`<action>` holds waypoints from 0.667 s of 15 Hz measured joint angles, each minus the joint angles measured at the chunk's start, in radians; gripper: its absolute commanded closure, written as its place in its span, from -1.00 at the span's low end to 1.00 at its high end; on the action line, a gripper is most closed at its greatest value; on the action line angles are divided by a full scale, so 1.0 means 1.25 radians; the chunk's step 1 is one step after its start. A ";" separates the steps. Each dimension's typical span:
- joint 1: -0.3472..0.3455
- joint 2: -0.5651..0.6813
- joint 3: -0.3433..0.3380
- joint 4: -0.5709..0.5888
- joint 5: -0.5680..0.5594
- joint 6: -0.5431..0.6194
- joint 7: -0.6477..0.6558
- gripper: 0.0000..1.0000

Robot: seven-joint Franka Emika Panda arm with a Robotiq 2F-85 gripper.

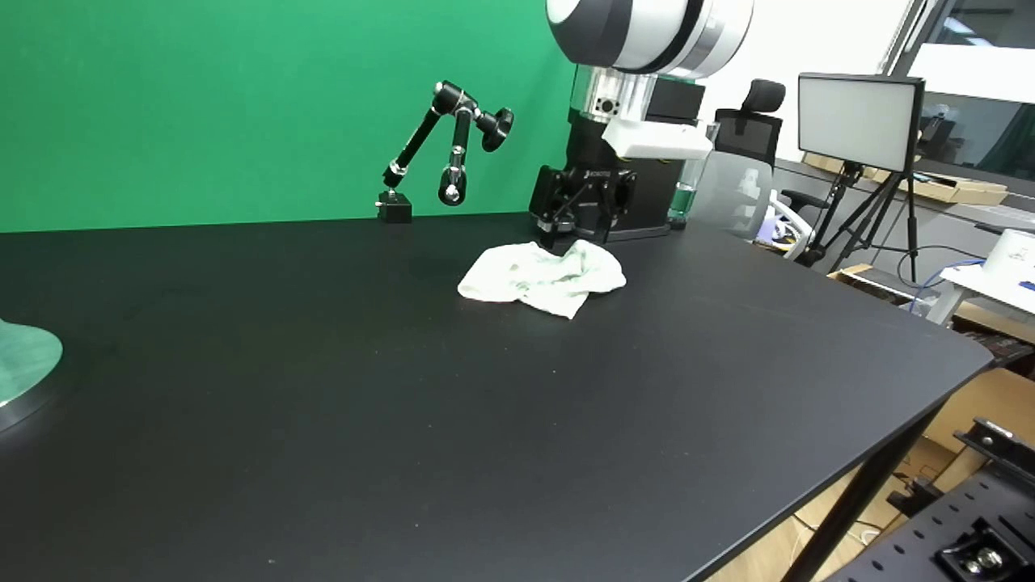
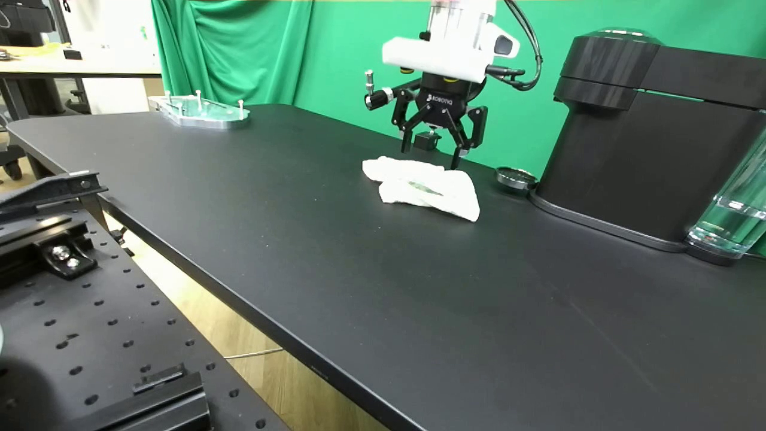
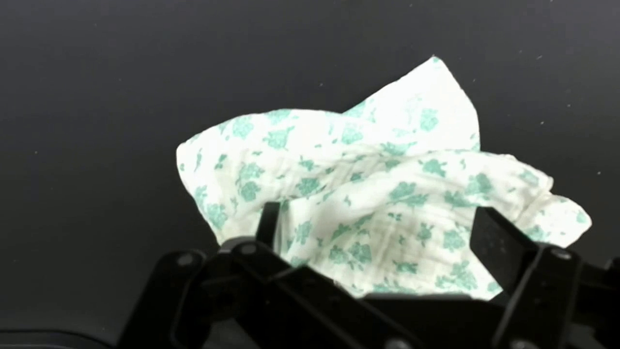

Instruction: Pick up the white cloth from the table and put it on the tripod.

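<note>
One white cloth (image 1: 543,279) lies rumpled toward the far side of the counter (image 1: 388,420), below the spread, empty claw (image 2: 431,149); we judge this the approach, the next move calling for lowering, then pinching.

white cloth (image 3: 368,189) with green floral print
</note>
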 measured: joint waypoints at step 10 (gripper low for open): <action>0.035 0.072 -0.037 0.008 -0.038 0.094 0.046 0.23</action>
